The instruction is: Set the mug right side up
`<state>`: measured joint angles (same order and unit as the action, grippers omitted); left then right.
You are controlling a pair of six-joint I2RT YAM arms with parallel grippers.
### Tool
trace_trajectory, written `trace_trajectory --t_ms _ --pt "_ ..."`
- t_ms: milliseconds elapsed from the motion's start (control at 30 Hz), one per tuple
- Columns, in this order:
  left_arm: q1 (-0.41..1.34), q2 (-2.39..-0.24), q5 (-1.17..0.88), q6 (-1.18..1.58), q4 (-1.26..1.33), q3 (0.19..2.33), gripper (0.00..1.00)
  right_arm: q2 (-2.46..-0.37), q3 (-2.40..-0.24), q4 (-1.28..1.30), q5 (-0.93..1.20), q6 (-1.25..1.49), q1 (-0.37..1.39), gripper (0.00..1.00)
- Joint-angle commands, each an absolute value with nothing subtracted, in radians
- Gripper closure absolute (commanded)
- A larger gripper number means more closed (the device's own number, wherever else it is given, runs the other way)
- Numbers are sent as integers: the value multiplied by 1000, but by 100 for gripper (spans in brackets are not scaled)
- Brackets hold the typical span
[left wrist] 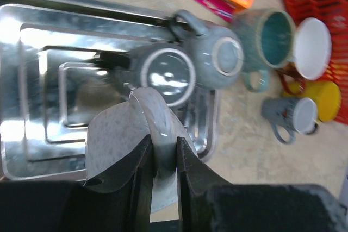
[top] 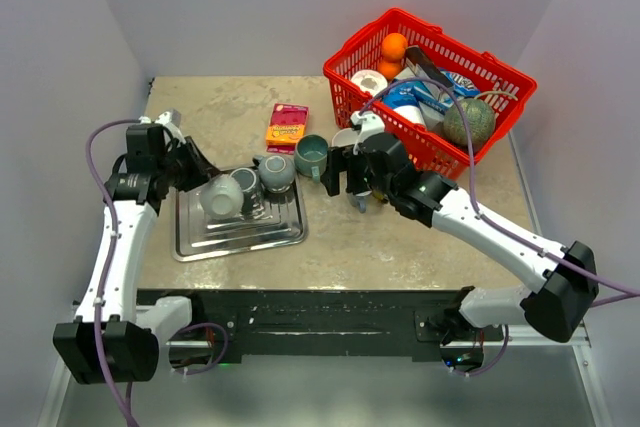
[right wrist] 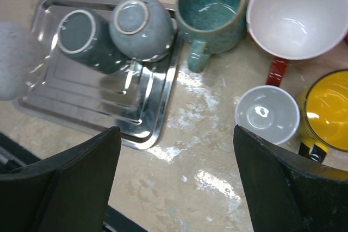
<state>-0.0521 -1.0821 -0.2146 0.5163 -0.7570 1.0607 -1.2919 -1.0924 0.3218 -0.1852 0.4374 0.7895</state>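
Observation:
My left gripper point(left wrist: 163, 156) is shut on the handle of a pale grey speckled mug point(left wrist: 117, 134), one finger on each side of it. It holds the mug over the steel tray point(left wrist: 38, 80); the top view shows mug point(top: 220, 195) and gripper point(top: 198, 179) at the tray's left part. A dark grey mug point(left wrist: 163, 74) and a blue-grey mug point(left wrist: 220, 58) stand upside down on the tray. My right gripper point(right wrist: 176, 188) is open and empty above bare table right of the tray; it also shows in the top view point(top: 360, 197).
A teal mug point(right wrist: 209, 4), a white mug with a red handle point(right wrist: 299, 14), a small grey mug point(right wrist: 266, 113) and a yellow mug point(right wrist: 326, 110) stand upright right of the tray. A red basket point(top: 430, 87) of goods sits back right. A snack box point(top: 287, 124) lies behind the tray.

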Motion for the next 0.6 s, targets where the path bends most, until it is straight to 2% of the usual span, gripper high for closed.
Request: trace_trajectory --t_ms 0,133,367,567 --pt "-40 -986 -618 422 -554 1046 100 -1263 -1180 258 -11 351 785 12" --pt "-25 -924 -828 388 -457 1045 100 -1244 -1247 216 244 255 784 7" --pt "41 -862 -1121 422 -258 1049 100 -1273 -1351 115 685 186 784 5" --pt "149 -862 -1192 429 -187 1075 100 -1321 -1400 29 765 195 792 6"
